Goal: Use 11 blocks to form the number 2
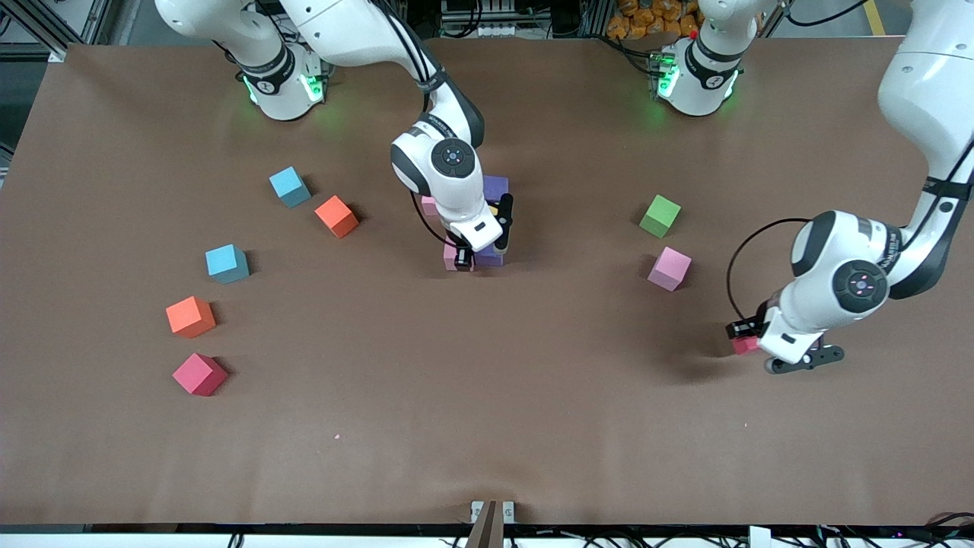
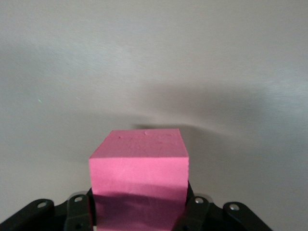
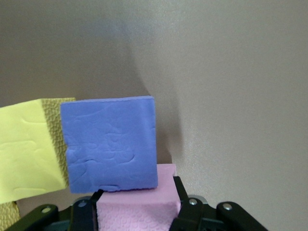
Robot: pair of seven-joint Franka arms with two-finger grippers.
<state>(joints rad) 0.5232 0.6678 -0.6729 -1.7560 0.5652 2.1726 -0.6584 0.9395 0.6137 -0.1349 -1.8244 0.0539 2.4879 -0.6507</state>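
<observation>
Nearest the camera lies a red block [image 1: 199,374], loose at my right arm's end of the table, with an orange block [image 1: 190,317] just farther up. My left gripper [image 1: 747,337] is clamped on a deep-pink block [image 2: 138,178] low at the left arm's end. My right gripper [image 1: 463,259] is closed on a pale pink block [image 3: 137,209] at table level, touching the purple block [image 3: 111,144] of the cluster at mid-table; a yellow block [image 3: 26,154] adjoins that. Judgement: the cluster lies toward the right arm's end from my left gripper, well apart, so the left arm's load must travel there. Green block [image 1: 660,215] and another pink block [image 1: 670,269] sit between.
</observation>
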